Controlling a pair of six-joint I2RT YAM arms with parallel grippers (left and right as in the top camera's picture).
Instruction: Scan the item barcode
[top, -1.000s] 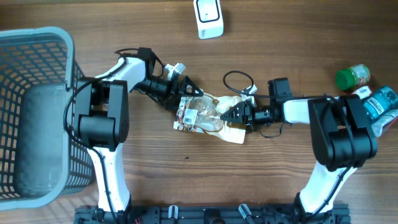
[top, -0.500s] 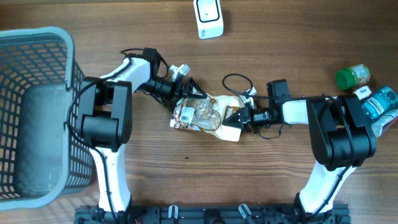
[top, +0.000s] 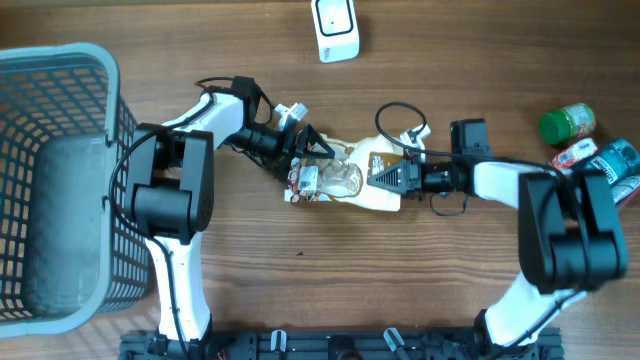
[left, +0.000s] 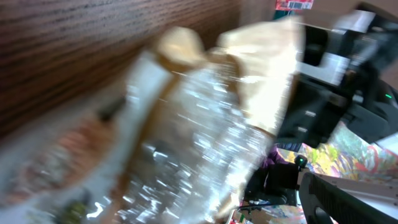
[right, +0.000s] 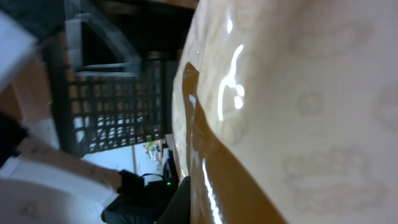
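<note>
The right pincer (top: 383, 180) is clenched on the right end of a snack bag (top: 340, 182), its tips pressed into the cream and brown wrapper. In the right wrist view that glossy wrapper fills most of the frame, too close to show the tips. The bag, its right end lifted off the table, is near the middle of the wooden tabletop (top: 300, 290), its long side running left to right, with a clear crinkled window in the middle and a small printed label at the left end. The left pincer (top: 303, 152) is spread wide at the bag's upper left corner; whether its fingers touch the wrapper cannot be told, and the left wrist view is a blur of shiny plastic. Both arms reach in low from either side, meeting at the bag. A thin black cable (top: 398, 112) loops just above the bag's right end. A white scanner (top: 336, 27) sits at the far edge of the tabletop, above the bag and well apart from it. A grey plastic basket (top: 60, 60) fills the left side. At the far right stand a green-lidded jar (top: 566, 123) and a blue-labelled bottle (top: 615, 165).
</note>
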